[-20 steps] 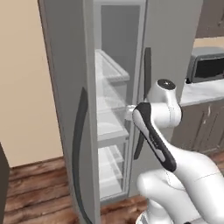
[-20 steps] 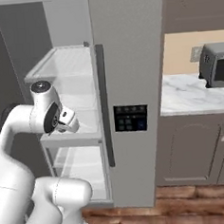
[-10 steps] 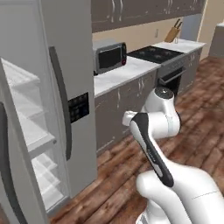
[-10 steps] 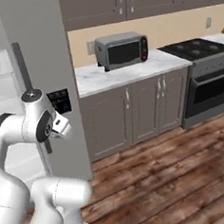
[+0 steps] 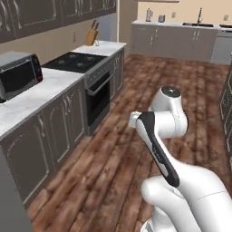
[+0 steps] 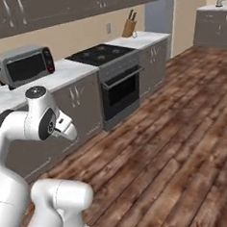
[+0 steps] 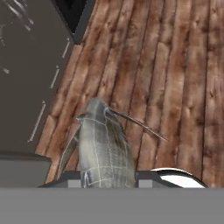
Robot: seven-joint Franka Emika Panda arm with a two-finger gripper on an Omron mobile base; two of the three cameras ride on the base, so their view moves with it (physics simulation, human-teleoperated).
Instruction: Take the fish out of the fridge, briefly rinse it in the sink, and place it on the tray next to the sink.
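- Floor (image 5: 113, 154) of brown wood planks runs across both base views and lies under the hand view too.
- Bench (image 5: 31, 97), white marble on grey cabinets, stretches along the wall at 9 o'clock in the left base view.
- Stove (image 6: 107, 70) with a black top and a dark oven door sits in that bench run, at 12 o'clock in the right base view.
- Arm (image 5: 161, 136), white with dark joints, folds up at 5 o'clock in the left base view and at 8 o'clock in the right base view.
- Microwave (image 6: 22, 64) stands on the marble at 10 o'clock in the right base view.
- Knife block (image 5: 93, 37) stands near the far end of the marble, beyond the stove.
- Fish (image 7: 105, 146), silvery grey with thin fins sticking out, sits at 6 o'clock in the hand view, above the wood planks.
- Claw (image 7: 107, 178) is clenched around the fish; its tips show on both sides of the body.
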